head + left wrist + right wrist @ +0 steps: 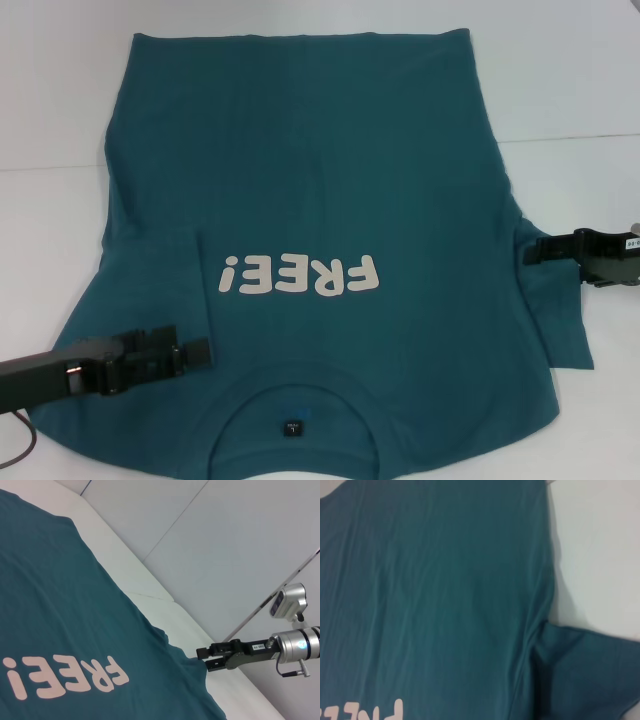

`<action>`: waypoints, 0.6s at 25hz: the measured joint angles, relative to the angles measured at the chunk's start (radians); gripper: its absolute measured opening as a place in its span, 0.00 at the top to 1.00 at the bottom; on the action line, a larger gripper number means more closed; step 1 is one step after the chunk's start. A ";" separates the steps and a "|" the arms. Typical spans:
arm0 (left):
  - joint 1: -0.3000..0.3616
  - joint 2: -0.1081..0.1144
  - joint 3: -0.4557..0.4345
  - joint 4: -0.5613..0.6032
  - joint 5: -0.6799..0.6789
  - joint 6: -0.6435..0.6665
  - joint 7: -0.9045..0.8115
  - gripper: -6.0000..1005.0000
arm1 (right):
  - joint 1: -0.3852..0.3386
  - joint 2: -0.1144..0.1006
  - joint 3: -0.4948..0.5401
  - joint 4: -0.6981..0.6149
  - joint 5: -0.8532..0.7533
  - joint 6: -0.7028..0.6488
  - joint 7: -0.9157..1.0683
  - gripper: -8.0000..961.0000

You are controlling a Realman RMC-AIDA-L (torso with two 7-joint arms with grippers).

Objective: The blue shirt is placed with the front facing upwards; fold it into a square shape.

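The blue shirt [320, 170] lies flat on the white table [570, 90], front up, collar toward me, with its white "FREE!" lettering [300, 273] upside down. Its left sleeve [150, 290] is folded inward onto the body. My left gripper [200, 352] sits at that sleeve's inner corner, near the collar. The right sleeve [560, 320] still spreads outward. My right gripper [528, 250] is at the shirt's right edge by the armpit, still open just above the cloth. The left wrist view shows the same right gripper [204, 659] against the shirt [60, 605].
A small dark neck label [291, 427] shows inside the collar. Bare white tabletop surrounds the shirt on the left, right and far sides. The right wrist view shows only the shirt [445, 590], its right sleeve [590, 670] and table [595, 555].
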 joint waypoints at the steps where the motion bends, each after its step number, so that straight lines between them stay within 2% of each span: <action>1: 0.000 0.000 0.000 0.000 0.000 0.000 0.000 0.05 | 0.000 0.000 0.000 0.000 0.002 0.001 0.000 0.05; 6: -0.002 0.000 0.000 0.000 -0.001 0.000 0.000 0.05 | -0.004 0.002 0.002 -0.004 0.009 0.002 0.001 0.18; 15: -0.003 0.000 0.000 0.000 -0.001 0.001 0.000 0.05 | -0.013 0.000 0.001 -0.011 0.005 -0.003 -0.007 0.60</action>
